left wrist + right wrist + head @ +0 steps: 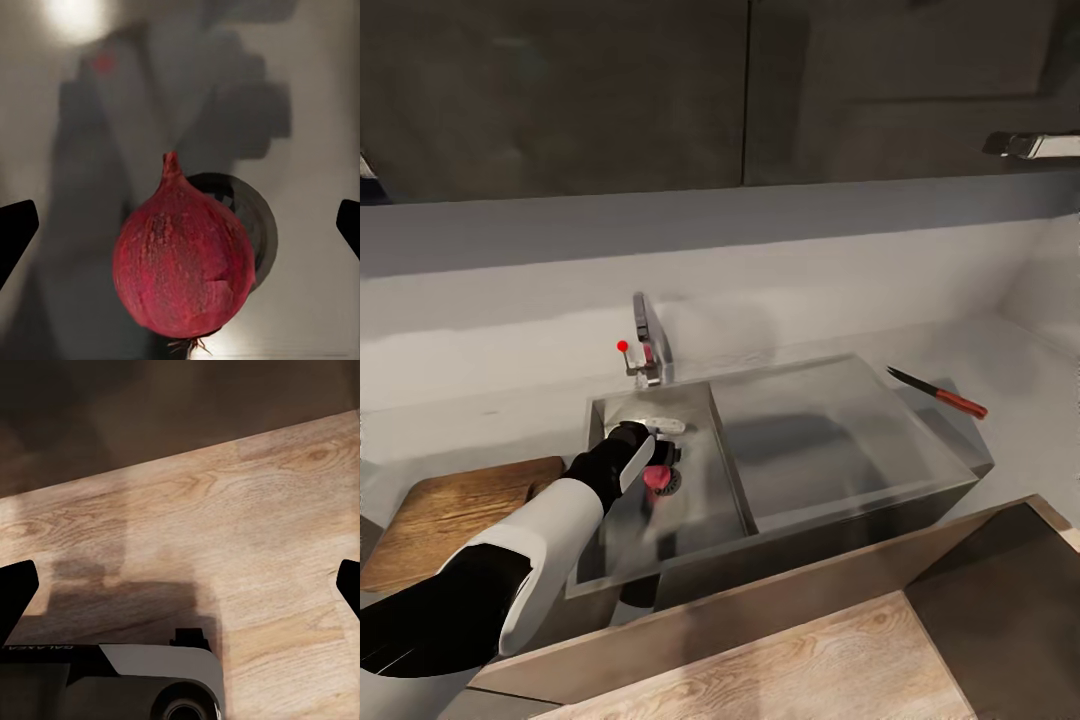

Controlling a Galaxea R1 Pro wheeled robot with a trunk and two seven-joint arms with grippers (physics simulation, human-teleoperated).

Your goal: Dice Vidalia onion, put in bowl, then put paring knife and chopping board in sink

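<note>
Grey counter (480, 400) runs under dark wall cupboards (560, 90), with a pale backsplash between. A steel sink (840, 470) is set into the counter: deep basin on the near-left, flat drainboard to the right, chrome tap (650, 345) with a red dot behind the basin.

Left arm reaches down into the basin. Left tool (180, 225) is spread wide, one dark finger (15, 232) at each side of the wrist view, neither touching anything. The onion (184, 259), a pinkish-red bulb, sits between the fingers on the basin floor, pointed tip away from the camera, partly covering the round drain (251, 217). In the head view the onion (657, 478) shows just beside the tool, on the drain.

Chopping board (455, 510) lies on the counter left of the sink, partly hidden by the arm. Knife (940, 392), red handle and dark blade, lies on the counter right of the drainboard, well apart from the onion.

Right tool (180, 585) is also spread, its fingers over wood-grain floor (255, 532), holding nothing.
</note>
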